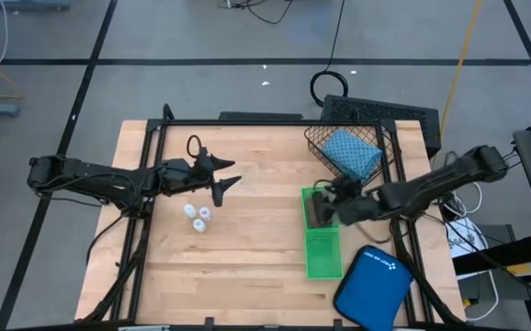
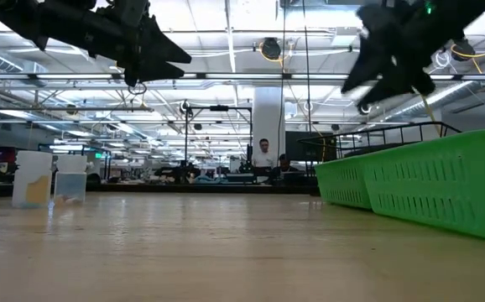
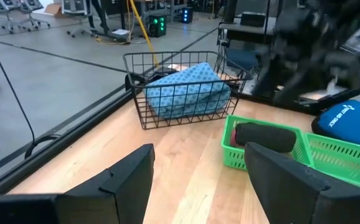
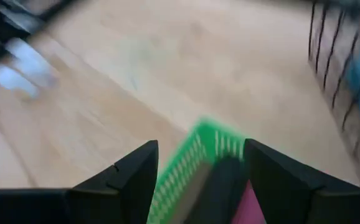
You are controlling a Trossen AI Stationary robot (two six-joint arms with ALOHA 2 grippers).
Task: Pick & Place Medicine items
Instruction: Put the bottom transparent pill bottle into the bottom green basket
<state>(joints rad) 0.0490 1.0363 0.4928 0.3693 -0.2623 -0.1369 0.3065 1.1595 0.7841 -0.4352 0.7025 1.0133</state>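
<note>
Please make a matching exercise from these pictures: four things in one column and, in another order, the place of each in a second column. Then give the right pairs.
Things:
1. teal pouch
2. white bottles
3. black roll
4. blue case

Places:
A. on the bare wood, near the left gripper
B. at the table's front right corner
C. inside the green tray
D. inside the wire basket

Pairs: 1-D, 2-A, 3-C, 4-B

A large open hall: grey floor [image 1: 201, 87] crossed by dark tape lines, strip lights [image 2: 226, 50] on the ceiling, a white pillar [image 2: 268, 117], distant desks.
</note>
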